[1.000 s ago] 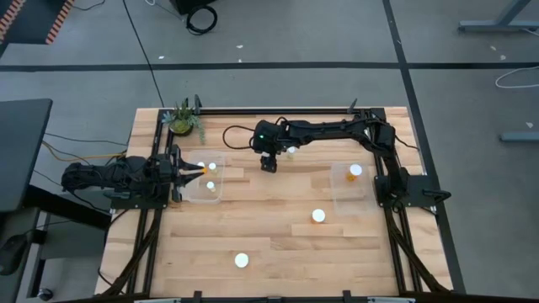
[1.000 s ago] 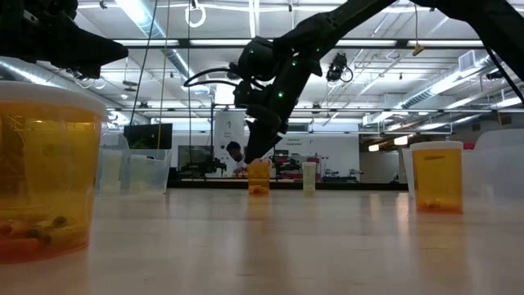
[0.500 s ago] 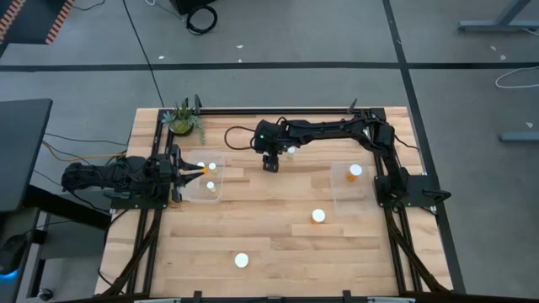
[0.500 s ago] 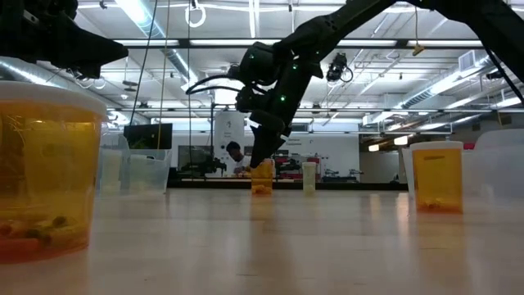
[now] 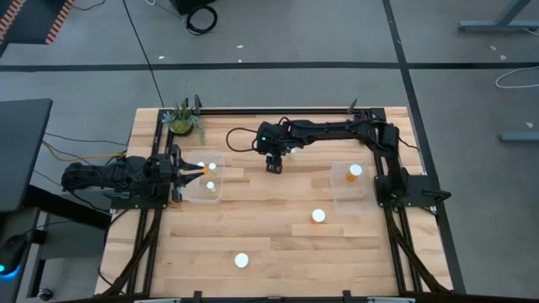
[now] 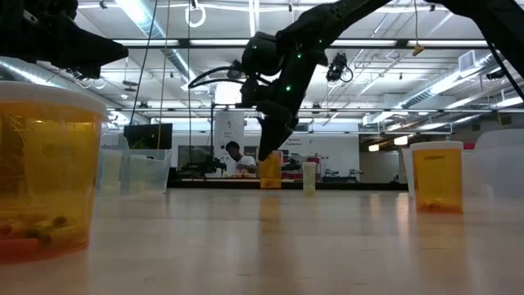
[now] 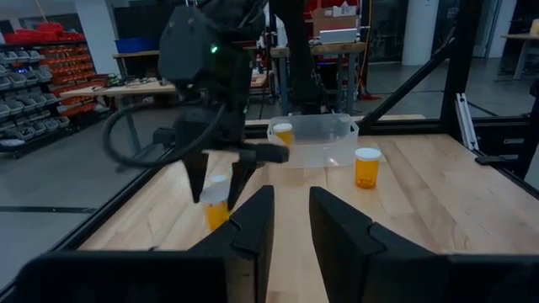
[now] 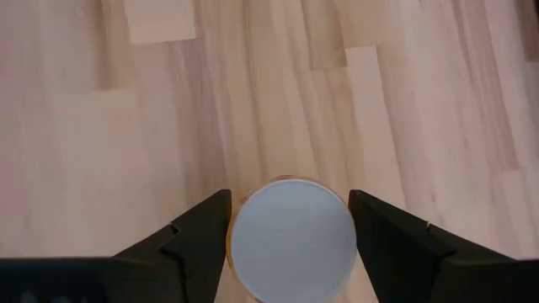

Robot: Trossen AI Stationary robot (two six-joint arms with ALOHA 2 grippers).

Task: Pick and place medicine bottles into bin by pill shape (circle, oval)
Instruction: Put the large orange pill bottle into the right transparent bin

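The right gripper (image 8: 290,220) has its jaws closed, 1 each side of a bottle (image 8: 292,238); it should keep its grip, then carry the bottle off.

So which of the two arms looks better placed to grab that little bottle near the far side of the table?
The right one. Its gripper hangs directly over the bottle, fingers closed on either side of the white cap. The left gripper waits at the bin at the table's left.

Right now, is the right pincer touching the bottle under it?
Touching. The right wrist view shows the right pincer closed on the medicine bottle, with no gap between either finger and the white cap.
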